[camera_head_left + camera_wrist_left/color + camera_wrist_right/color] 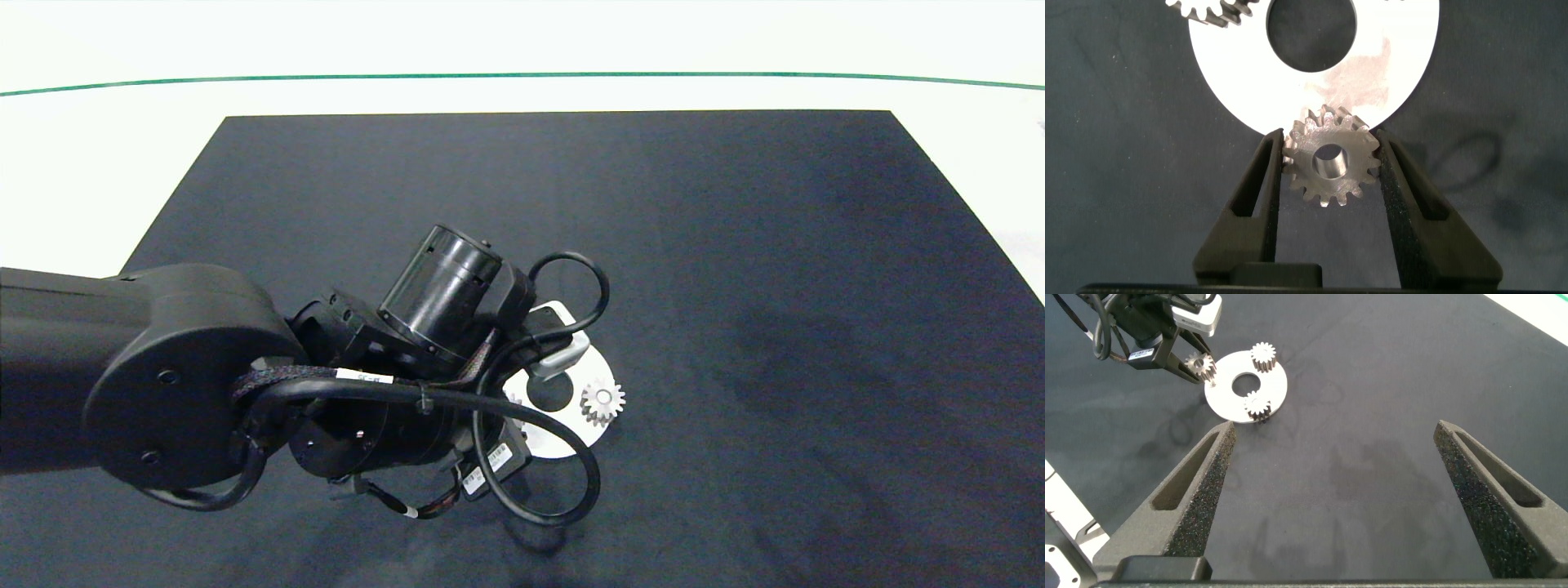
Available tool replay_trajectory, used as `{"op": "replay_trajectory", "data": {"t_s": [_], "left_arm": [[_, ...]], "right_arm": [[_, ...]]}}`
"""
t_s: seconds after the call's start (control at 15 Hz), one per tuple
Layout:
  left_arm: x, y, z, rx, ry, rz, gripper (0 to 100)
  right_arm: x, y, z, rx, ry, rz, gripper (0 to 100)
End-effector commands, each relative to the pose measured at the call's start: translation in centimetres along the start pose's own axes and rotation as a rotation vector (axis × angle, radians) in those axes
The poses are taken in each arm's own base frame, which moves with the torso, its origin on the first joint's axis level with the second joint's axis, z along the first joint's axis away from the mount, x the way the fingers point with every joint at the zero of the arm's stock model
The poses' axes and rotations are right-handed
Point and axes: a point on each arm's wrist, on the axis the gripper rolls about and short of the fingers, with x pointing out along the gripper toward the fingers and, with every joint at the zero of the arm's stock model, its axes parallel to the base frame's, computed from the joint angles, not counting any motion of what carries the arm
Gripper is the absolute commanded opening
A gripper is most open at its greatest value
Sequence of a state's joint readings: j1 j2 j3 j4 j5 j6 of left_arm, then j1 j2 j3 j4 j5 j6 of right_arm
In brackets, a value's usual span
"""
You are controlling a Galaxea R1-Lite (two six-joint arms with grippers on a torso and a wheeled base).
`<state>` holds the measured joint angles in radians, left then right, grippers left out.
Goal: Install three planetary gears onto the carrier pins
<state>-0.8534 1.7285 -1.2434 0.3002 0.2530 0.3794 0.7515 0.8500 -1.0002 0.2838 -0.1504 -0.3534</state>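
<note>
No text can be read. White labels (495, 457) with small print are seen on the left arm's cable and camera, lower centre of the head view, but remain illegible.

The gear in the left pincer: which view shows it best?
The left wrist view: the gear fills the frame between the left pincer fingers, at the disc rim. The right wrist view shows it small and far off. In the head view the arm hides it.
</note>
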Motion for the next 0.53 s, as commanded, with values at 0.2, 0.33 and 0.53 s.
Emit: {"op": "replay_trajectory", "data": {"t_s": [0.2,0.33,0.53], "left_arm": [[0.94,0.06,0.06,0.000,0.011,0.007,19],[1.09,0.03,-0.04,0.001,0.017,0.006,19],[1.24,0.54,-0.28,-0.004,0.025,0.016,19]], "right_arm": [[-0.05,-0.01,-0.02,-0.002,0.000,-0.001,100],[-0.20,-0.03,-0.01,-0.002,-0.004,-0.003,100],[-0.08,0.00,-0.05,-0.002,0.000,-0.001,100]]}}
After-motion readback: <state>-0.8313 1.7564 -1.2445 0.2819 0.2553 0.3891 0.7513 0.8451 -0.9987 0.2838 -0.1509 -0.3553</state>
